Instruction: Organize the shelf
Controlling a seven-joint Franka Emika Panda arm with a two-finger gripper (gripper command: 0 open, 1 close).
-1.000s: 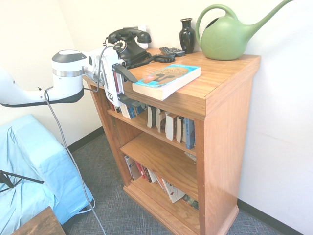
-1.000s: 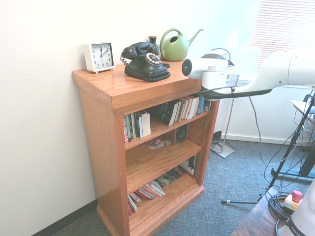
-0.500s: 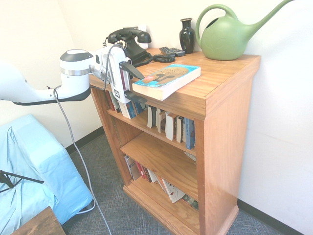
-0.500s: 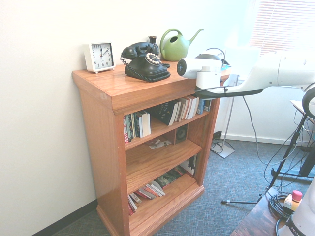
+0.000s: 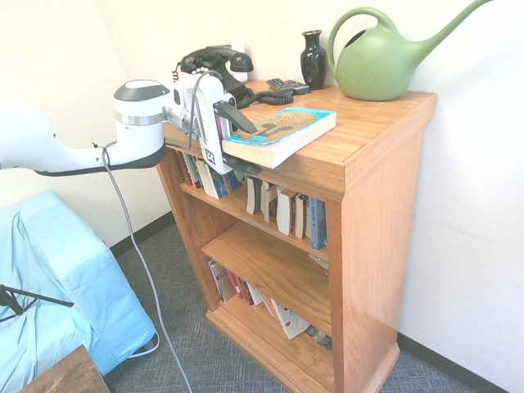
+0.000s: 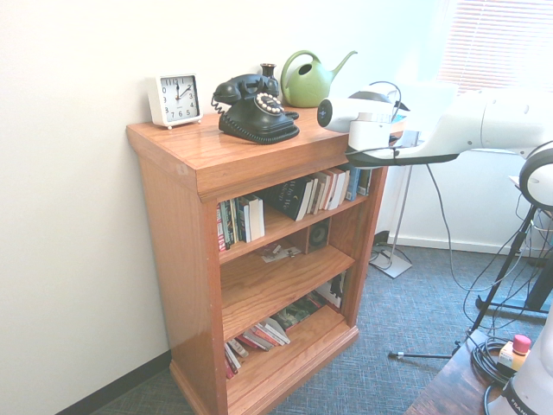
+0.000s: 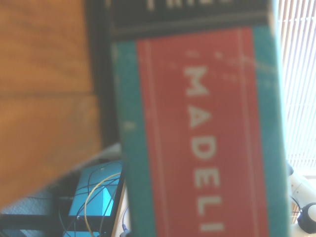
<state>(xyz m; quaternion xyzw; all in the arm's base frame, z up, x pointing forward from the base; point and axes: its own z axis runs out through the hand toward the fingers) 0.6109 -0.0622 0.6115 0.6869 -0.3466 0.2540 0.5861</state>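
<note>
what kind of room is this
Probably a home office or living room corner. A wooden shelf of books stands against the wall on grey carpet, with an old black phone, a clock and a green watering can on top.

up close, a book's spine (image 7: 202, 133) fills most of the frame — a red panel edged in teal, with pale capital letters reading "madeli" running along it, and a dark band with cut-off pale lettering at one end. beside it sits a broad face of orange-brown wood (image 7: 44, 98), blurred, with a dark gap between wood and book. past the book, bright window blinds (image 7: 298, 79); below the wood, a cyan shape (image 7: 94, 197) and looping cables — all soft and out of focus.
</note>
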